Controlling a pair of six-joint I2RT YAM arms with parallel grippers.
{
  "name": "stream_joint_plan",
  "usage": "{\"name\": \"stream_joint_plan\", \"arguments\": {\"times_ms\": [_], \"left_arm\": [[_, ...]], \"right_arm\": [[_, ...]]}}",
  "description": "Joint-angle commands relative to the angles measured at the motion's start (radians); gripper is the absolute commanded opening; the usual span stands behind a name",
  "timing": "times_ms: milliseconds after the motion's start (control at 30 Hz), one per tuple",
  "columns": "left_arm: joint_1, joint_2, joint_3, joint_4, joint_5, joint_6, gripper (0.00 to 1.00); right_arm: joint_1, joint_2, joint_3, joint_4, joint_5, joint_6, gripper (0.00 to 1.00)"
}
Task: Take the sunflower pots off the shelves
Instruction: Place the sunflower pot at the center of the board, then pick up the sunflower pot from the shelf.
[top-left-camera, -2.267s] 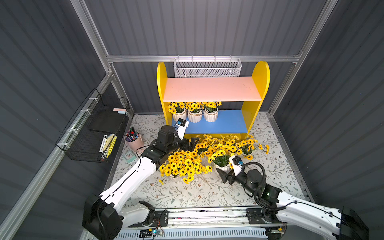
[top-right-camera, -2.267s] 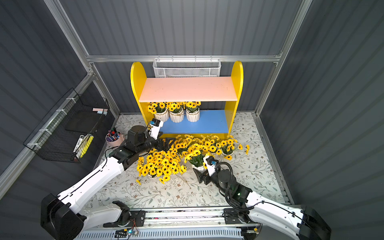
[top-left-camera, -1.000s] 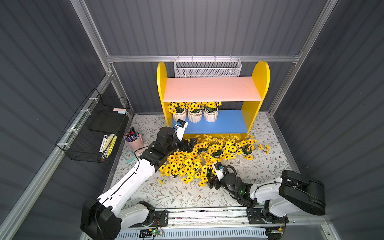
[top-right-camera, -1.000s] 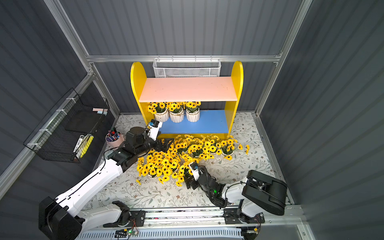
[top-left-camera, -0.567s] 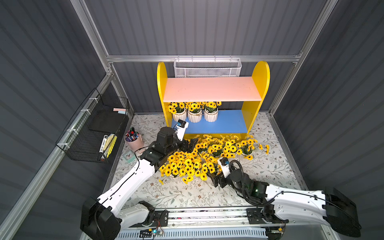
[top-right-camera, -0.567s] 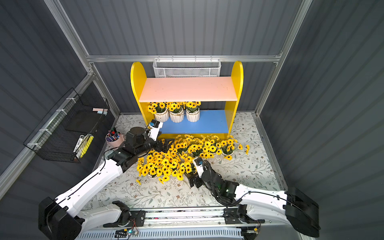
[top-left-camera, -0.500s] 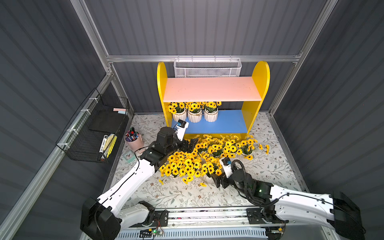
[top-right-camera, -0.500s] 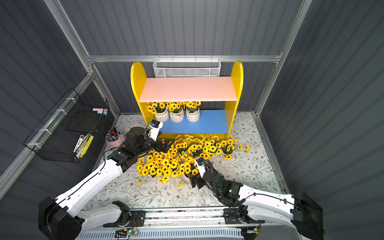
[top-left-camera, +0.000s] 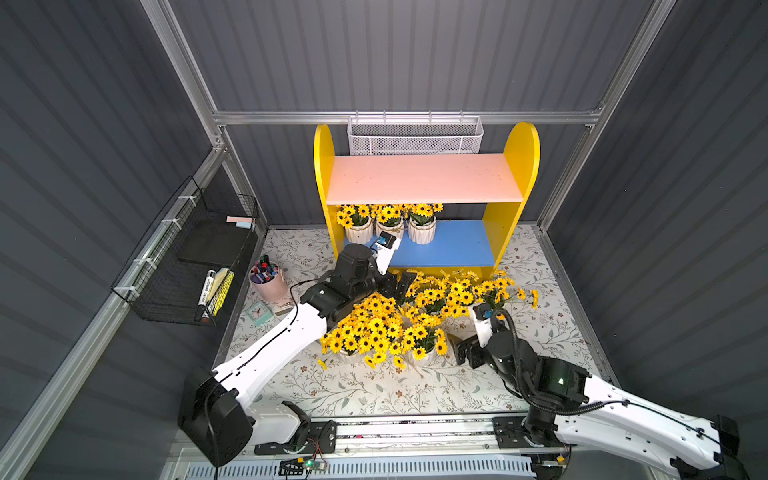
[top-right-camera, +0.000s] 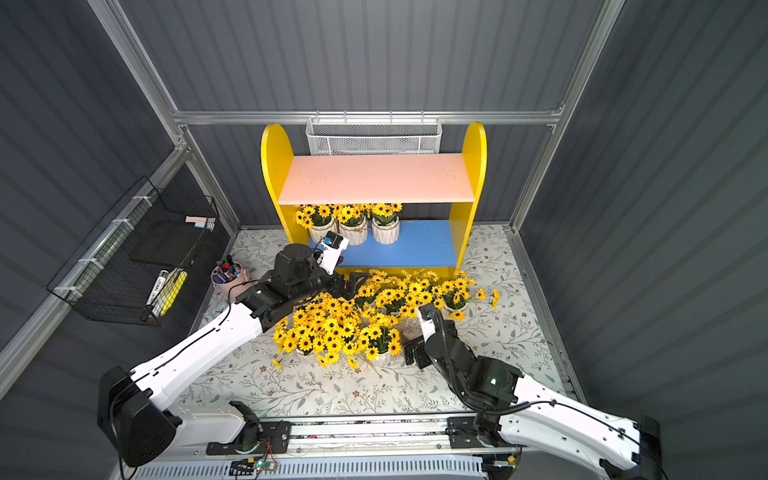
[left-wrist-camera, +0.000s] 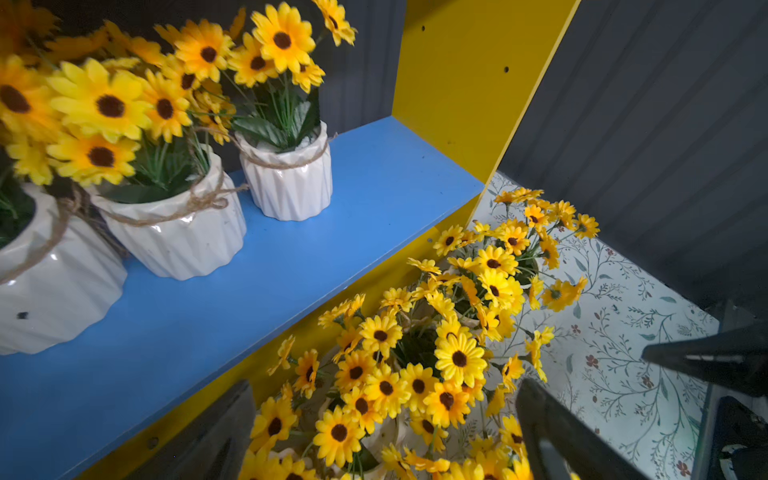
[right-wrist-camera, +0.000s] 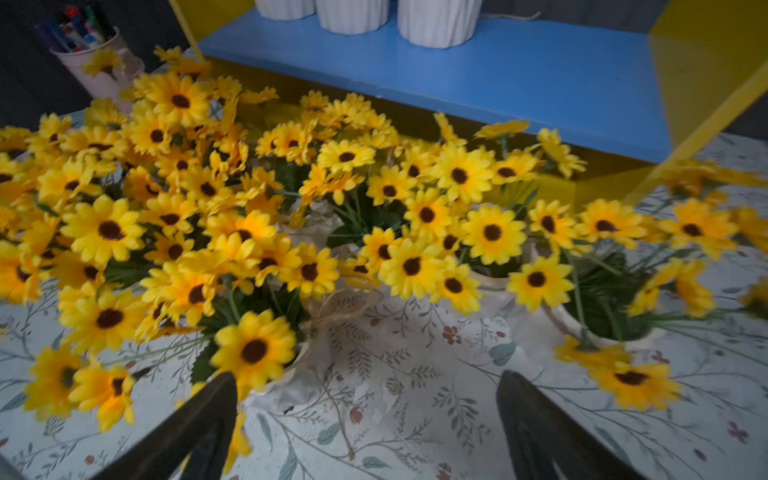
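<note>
3 pots (left-wrist-camera: 178, 232) on shelf (left-wrist-camera: 291, 270) ahead of spread, empty left claw (left-wrist-camera: 384, 388): glazed, probably slick, breakable, light; grip ribbed wall, not blooms; right claw (right-wrist-camera: 365, 376) likewise spread.

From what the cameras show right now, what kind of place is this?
Most likely a staged robot test booth, not a home or shop: dark ribbed walls in an aluminium frame, two arms mounted on a rail, and a floral-covered table with yellow shelves.
</note>
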Motion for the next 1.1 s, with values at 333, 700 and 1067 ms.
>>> {"name": "stream_joint_plan", "arguments": {"times_ms": [333, 700, 1067], "left_arm": [[-0.054, 0.422, 0.344, 0.111, -0.237, -0.167, 0.99], [-0.089, 0.714, 0.700, -0.026, -0.455, -0.189, 1.00], [-0.130, 0.802, 0.777, 0.010, -0.649, -0.127, 0.99]], "right_arm": [[-0.338, -0.022, -0.012, 0.061, -0.174, 0.005, 0.99], [-0.446, -0.024, -0.008, 0.081, -0.257, -0.018, 0.99], [-0.526, -0.026, -0.023, 0.116, -0.356, -0.010, 0.99]]}}
